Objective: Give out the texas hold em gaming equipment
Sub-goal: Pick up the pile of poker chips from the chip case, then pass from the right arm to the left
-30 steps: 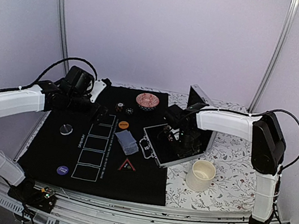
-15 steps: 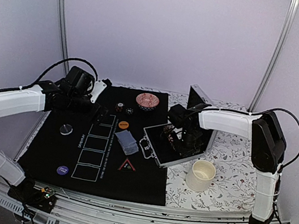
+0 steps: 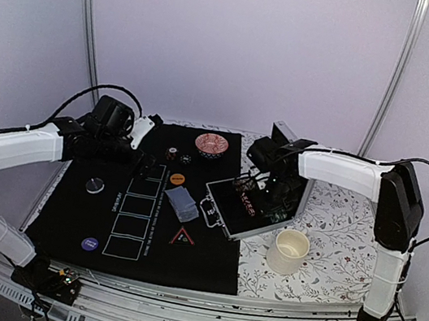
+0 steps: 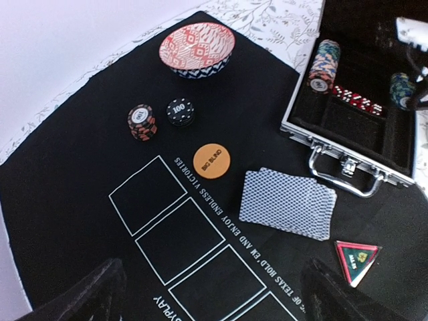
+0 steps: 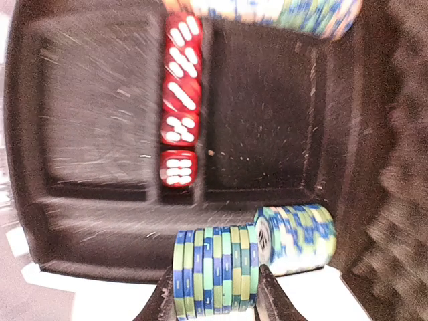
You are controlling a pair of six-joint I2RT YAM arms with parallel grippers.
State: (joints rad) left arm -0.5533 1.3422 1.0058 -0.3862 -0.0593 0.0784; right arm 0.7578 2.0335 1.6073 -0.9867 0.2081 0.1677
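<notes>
**Now: right end effector pinches a chip stack over the open case**

Over on the right side of the bench [image 3: 339, 231], the right end effector [image 5: 215, 287] is narrowed onto a stack of green-and-blue striped chips [image 5: 214, 261]. One finger [image 5: 162, 302] presses each flat end of the stack. The stack hangs edge-on just above the near rim of the open silver case [image 3: 226, 212]. A second green stack [image 5: 297, 237] lies on its side in the tray right beside the held one. A row of red dice [image 5: 179, 100] fills the slot between two black compartments. More chips show at the far end of the tray, though that wrist view is blurred.

The left end effector [image 3: 143, 163] hovers over the far left part of the black felt mat [image 3: 73, 215]. Its fingers [image 4: 80, 294] are spread wide and hold nothing.

On the mat, a short red chip stack [image 4: 142, 122] and a black chip stack [image 4: 180, 112] sit near each other in front of the red patterned bowl [image 4: 196, 48]. The orange disc [image 4: 211, 161] lies just past the printed row of card boxes. The fanned grey-blue cards [image 4: 287, 202] rest between that disc and the case handle, and the red triangle marker [image 4: 358, 259] lies nearer the arms. A dark disc [image 3: 95, 184] and a purple disc [image 3: 89, 243] lie on the mat's left side. A white cup [image 3: 288, 250] stands on the floral cloth beside the case.
</notes>
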